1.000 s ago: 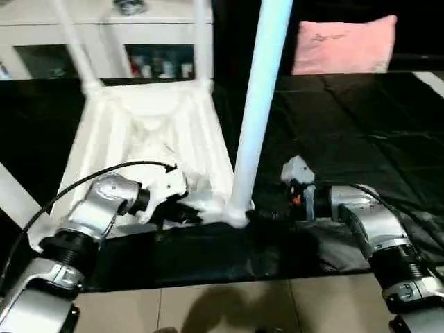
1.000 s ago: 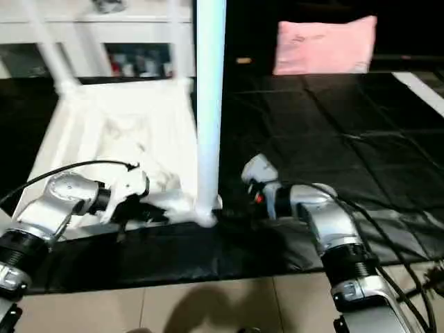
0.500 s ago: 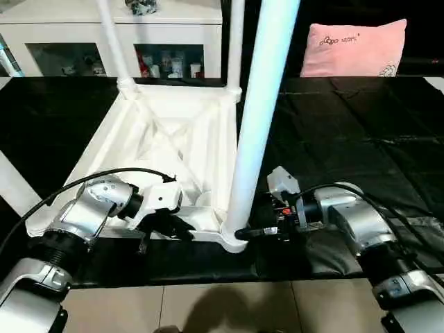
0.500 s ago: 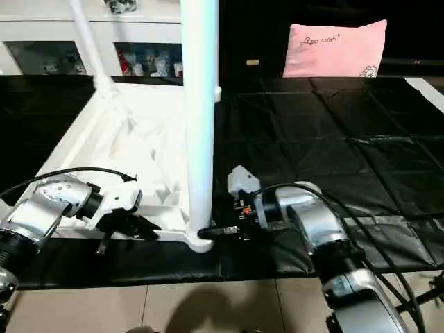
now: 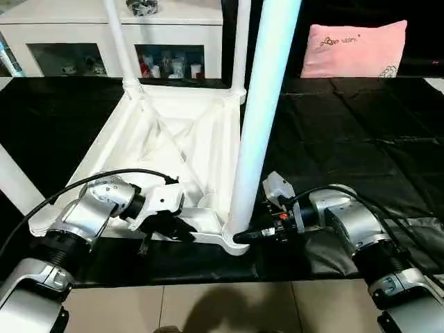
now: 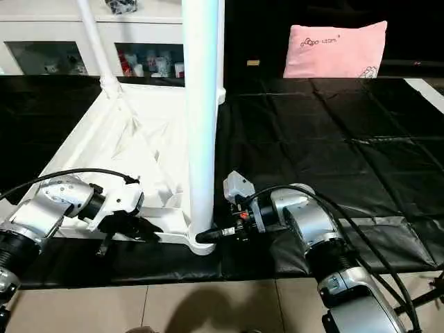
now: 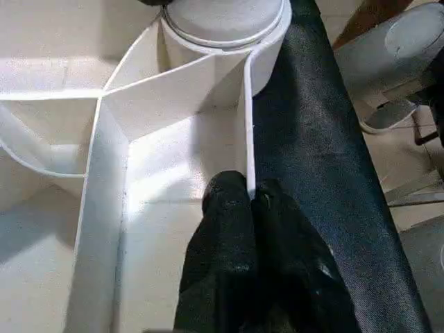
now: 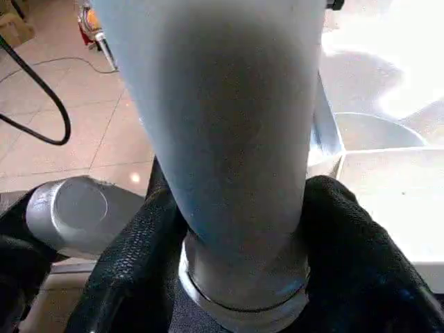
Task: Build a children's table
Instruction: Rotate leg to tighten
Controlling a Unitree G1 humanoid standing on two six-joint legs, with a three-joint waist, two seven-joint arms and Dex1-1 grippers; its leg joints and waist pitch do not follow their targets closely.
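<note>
The children's table lies upside down: its white ribbed tabletop (image 5: 173, 139) rests on a black sheet, with legs standing up from the corner sockets. The near right leg (image 5: 260, 118) rises tall in front of me. My right gripper (image 5: 241, 236) is at that leg's base, and its black fingers (image 8: 347, 236) press against both sides of the tube. My left gripper (image 7: 239, 191) is shut on the tabletop's thin near rim wall, just left of that corner socket (image 7: 225, 28). Two far legs (image 5: 119, 41) and a near left leg (image 5: 14, 184) also stand up.
A white glass-door cabinet (image 5: 83, 41) stands behind the table. A pink pillow (image 5: 354, 48) lies at the back right. The black sheet (image 5: 347, 139) covers the surface to the right. Tiled floor (image 5: 208, 305) runs along the near edge.
The camera has tilted. My right gripper's fingers have closed in around the base of the near right leg. The left gripper keeps its hold on the rim.
</note>
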